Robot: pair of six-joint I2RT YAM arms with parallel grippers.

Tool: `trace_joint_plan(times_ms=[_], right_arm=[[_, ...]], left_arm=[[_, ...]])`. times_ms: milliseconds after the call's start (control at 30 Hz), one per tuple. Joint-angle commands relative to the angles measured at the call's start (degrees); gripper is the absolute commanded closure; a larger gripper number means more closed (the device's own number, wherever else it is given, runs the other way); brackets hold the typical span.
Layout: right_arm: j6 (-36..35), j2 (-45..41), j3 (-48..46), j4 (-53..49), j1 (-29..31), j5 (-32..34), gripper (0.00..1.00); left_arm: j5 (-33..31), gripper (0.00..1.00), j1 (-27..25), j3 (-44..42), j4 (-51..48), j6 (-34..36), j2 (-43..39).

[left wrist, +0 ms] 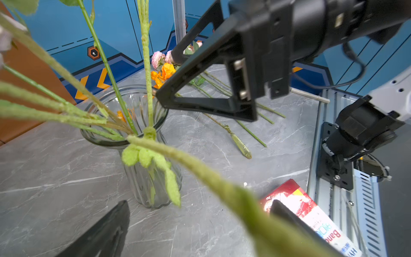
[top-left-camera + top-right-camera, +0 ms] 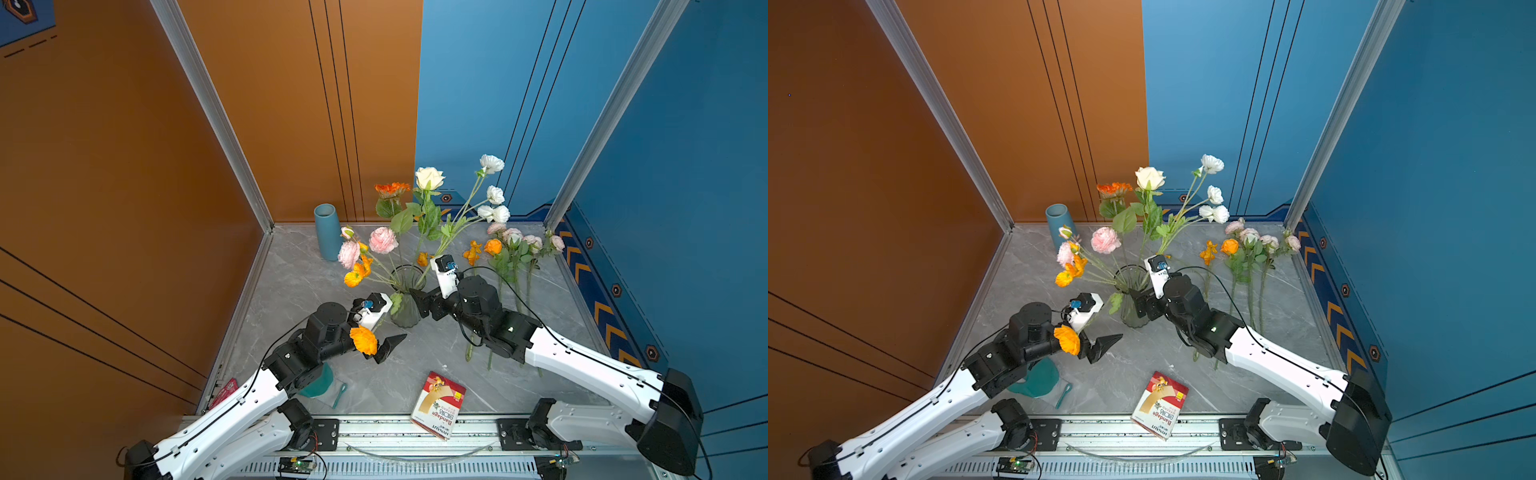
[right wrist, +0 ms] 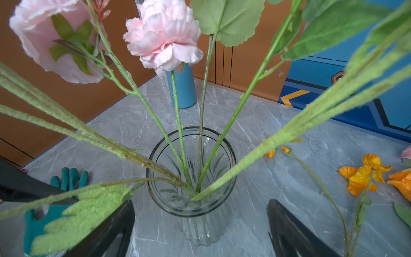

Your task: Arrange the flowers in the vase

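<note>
Left wrist view alone shows flower stem point(image 1: 200, 171) loose between spread jaws of left gripper point(image 1: 200, 203). Right gripper point(image 3: 201, 203), equally spread, flanks vase point(image 3: 200, 231), holding nothing.

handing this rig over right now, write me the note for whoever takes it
Left gripper: jaws open, gripping nothing. The fuzzy stem of an orange bloom runs between them into the glass vase, leaning low over the rim.
Right gripper: jaws open, empty, close beside the vase.
Done: arranged flowers stand in the vase, with pink, white, cream and orange blooms.
Left: loose flowers, pink and orange, lie on the table by the right arm. The low orange stem may need reseating.
</note>
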Motion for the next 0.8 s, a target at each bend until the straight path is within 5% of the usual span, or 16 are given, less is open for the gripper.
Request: trace_joint_plan(times_ms=[0,167,433,767], right_arm=[[2.1,-5.1,-1.8,-4.4,0.5,0.3,0.06],[2.6,-12.0,-5.3,-8.7,1.1,1.1,0.04],[1.7,-20.1,-15.0,-6.1,2.8,-0.2,0.0],[1.9,-25.0,-19.4,-5.2,3.1,-0.2,0.0]], left_arm=[[-6.3,0.02,-0.6,-4.2,5.5,-2.2,1.7],[-9.6,0.02,-0.7,-12.5,25.6,-3.6,5.2],[-12.1,0.02,0.2,-12.2,49.0,0.2,23.0],[-13.5,0.02,2.1,-6.1,62.8,-0.8,37.1]])
